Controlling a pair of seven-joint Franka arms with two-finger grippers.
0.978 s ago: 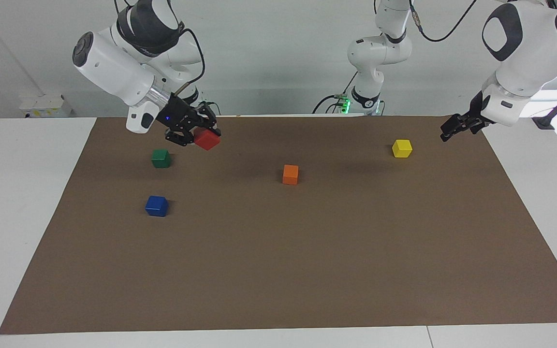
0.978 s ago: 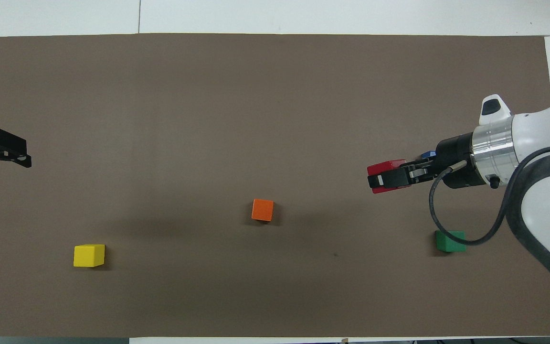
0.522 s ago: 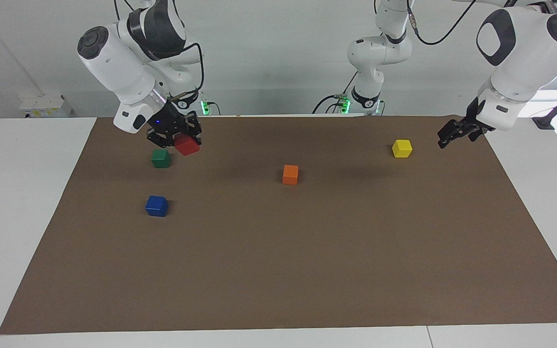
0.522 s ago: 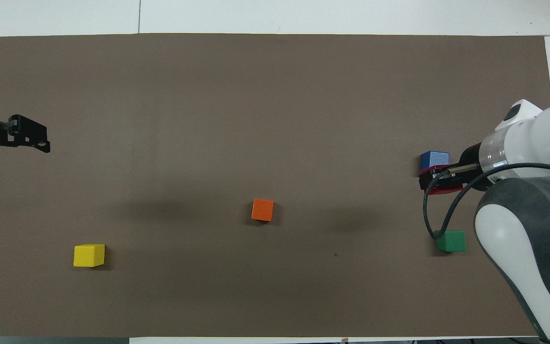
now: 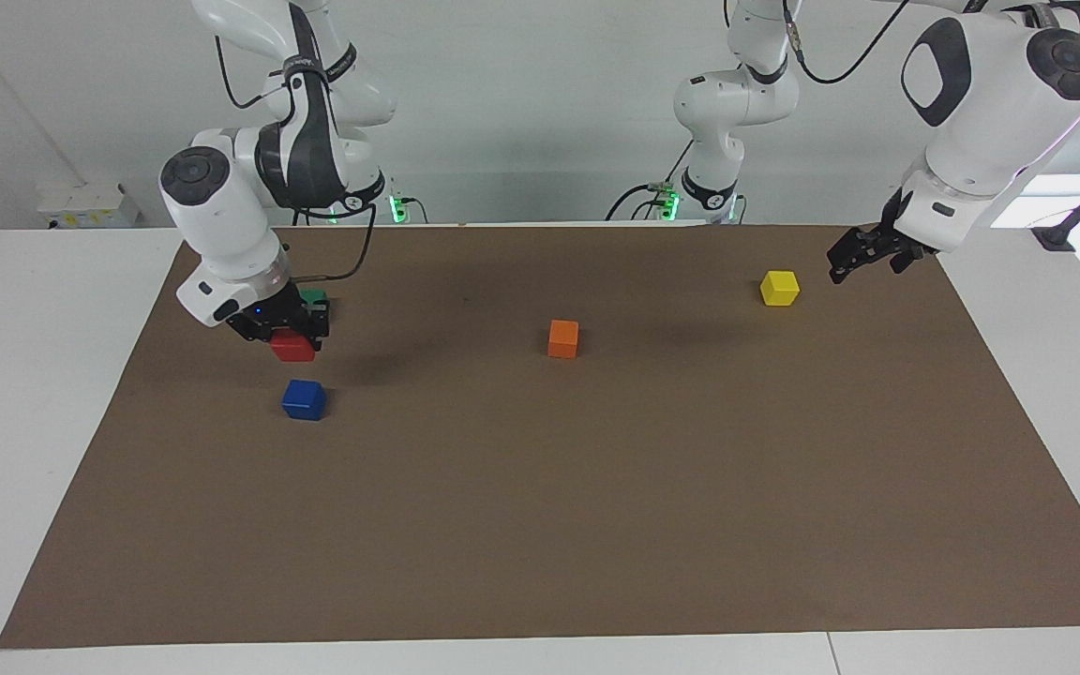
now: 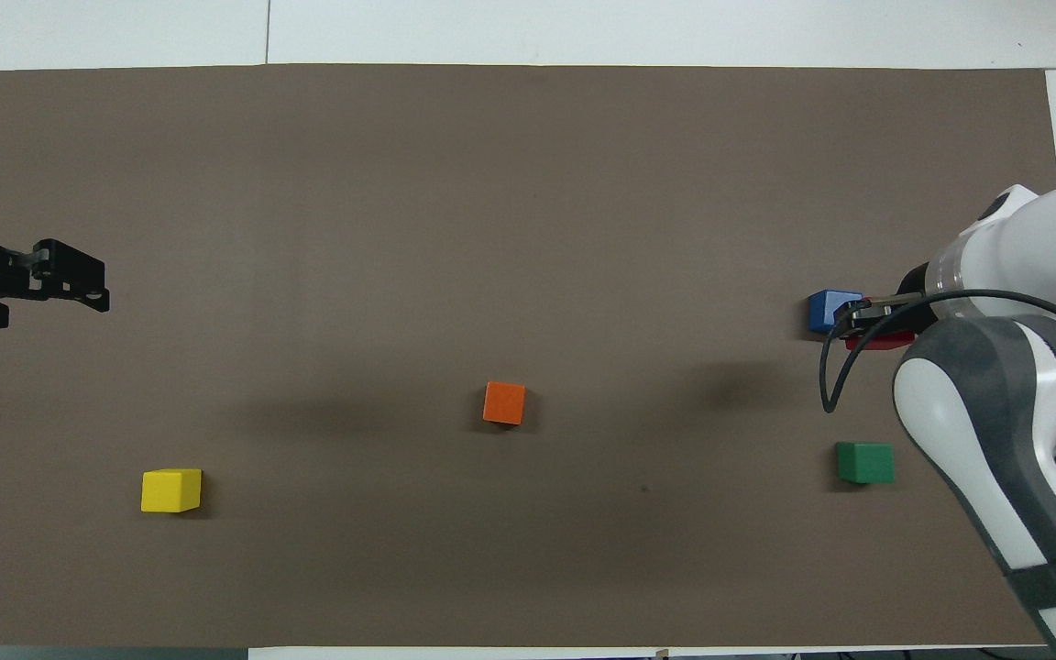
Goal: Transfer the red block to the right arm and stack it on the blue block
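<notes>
brown matting [image 5: 596, 525] covers the white table [image 5: 43, 375], and five cubes sit or hang over it. right gripper [image 5: 282, 328] is up in the air near the right arm's end of the table, pinching the red block [image 5: 292, 346] between its fingers; the block hangs just over the mat, above the blue block [image 5: 304, 399] and a little off to its side, not touching it. in the overhead view the red block [image 6: 878, 341] shows only as a sliver under the gripper, right beside the blue block [image 6: 828, 310]. green cube [image 5: 315, 298] lies nearer the robots than the blue one, partly hidden by the gripper. orange cube [image 5: 563, 338] lies near the middle of the mat. yellow cube [image 5: 779, 287] lies toward the left arm's end, close to the robots' edge. left gripper [image 5: 847, 262] waits in the air by that end, beside the yellow cube and apart from it; its fingers are spread.
</notes>
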